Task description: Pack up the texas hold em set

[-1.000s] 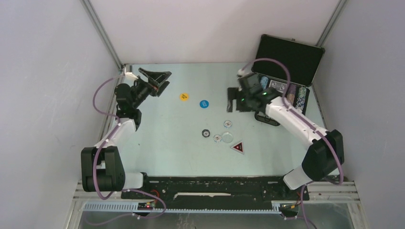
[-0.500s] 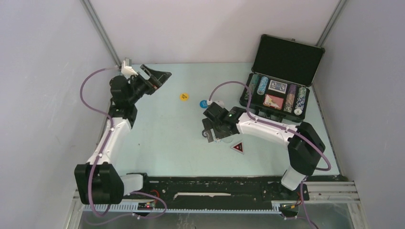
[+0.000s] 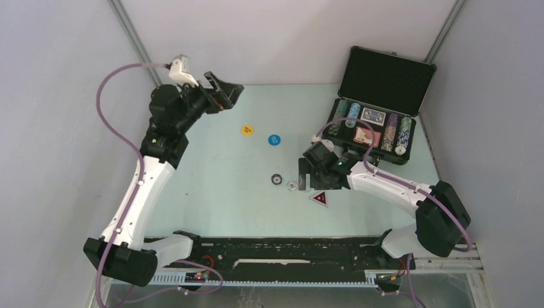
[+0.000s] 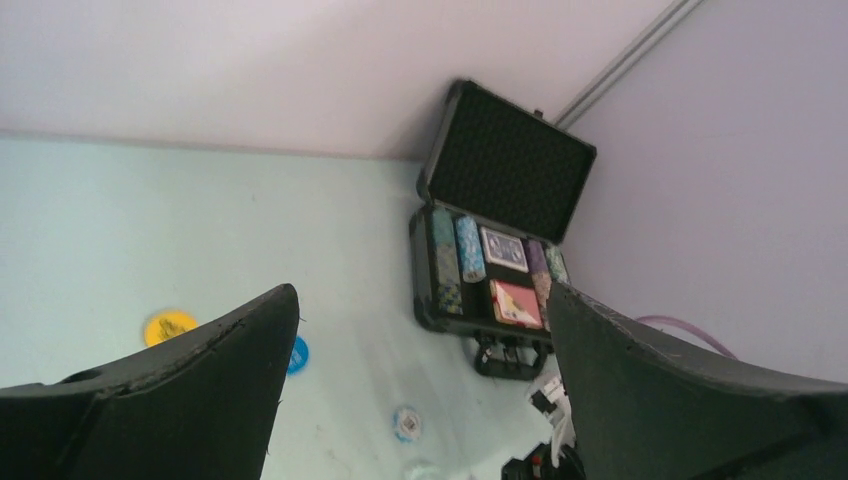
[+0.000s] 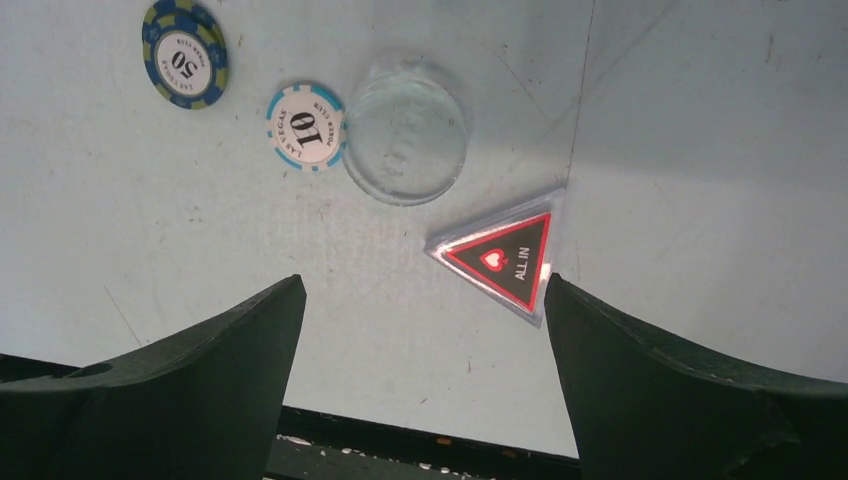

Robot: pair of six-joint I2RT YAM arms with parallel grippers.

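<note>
**Top external view.**
- Left gripper (image 3: 224, 96): jaws fully apart, nothing held, raised over the far-left part of the table (image 3: 212, 205).
- Right gripper (image 3: 305, 179): jaws fully apart, nothing held, low over the loose pieces near mid-table.
- Briefcase (image 3: 385, 70): far-right corner, lid upright, tray partly filled.
- Yellow disc (image 3: 247, 130) and blue disc (image 3: 274, 139): side by side, apart, between the left gripper and the briefcase.
- Risk: cable or forearm of the right arm catching the open lid on the carry back, owing to the short distance between arm and case.
- No legible writing at this range.

**Left wrist view.**
- Chip rows (image 4: 469, 249) and card decks (image 4: 503, 249) seated in the tray, one deck blue-backed, one red.
- Risk: clash between arms if both reach mid-table together.
- Print on the discs too small to read.

**Right wrist view.**
- Between the spread fingers: triangular token (image 5: 502, 260), clear disc (image 5: 405, 133), 10 chip (image 5: 307, 125); 50 chip (image 5: 185, 53) outside them, to the left.
- 10 chip touching or just beside the clear disc; token near but apart.
- Risk: thin flat pieces skidding on the smooth table instead of lifting.
- Risk: neighbour nudged or pinched along with the target, owing to tight spacing.
- Risk: clear disc hard to see and slippery.
- Legible: "ALL IN" with a white heart on the token; "10" and "LAS VEGAS POKER CLUB" on the pale chip; "50" on the dark chip.
</note>
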